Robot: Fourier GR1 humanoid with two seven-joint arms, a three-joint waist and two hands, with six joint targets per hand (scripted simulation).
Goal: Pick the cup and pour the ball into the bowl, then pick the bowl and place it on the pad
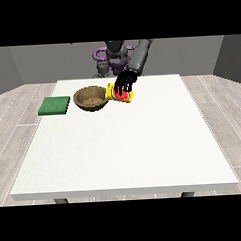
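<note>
Hand at the view's right [124, 83]: black, its fingers curled down over the cup, holding it from above, at the end of a grey forearm reaching out from the robot's shoulder.
Other hand: not visible anywhere in the view.
Cup [120, 94]: yellow with a red band, cylindrical and smooth; it is tipped onto its side, long axis roughly along the table's width, mouth end turned towards the bowl.
Cup to bowl: the mouth sits just beside the bowl's near rim, touching it or nearly so; I cannot tell which.
Ball: not visible; whether it is inside the cup or already in the bowl cannot be told.
Bowl [92, 99]: brown, round and wide, with a dull wood-like look, standing upright between the cup and the pad.
Pad [54, 105]: flat green square with a slightly rough surface, close beside the bowl, near the table's edge at the view's left.
Table [129, 147]: white, plain and matte.
Step, as I judge it: the pour; the bowl's carry to the pad is not yet done.
</note>
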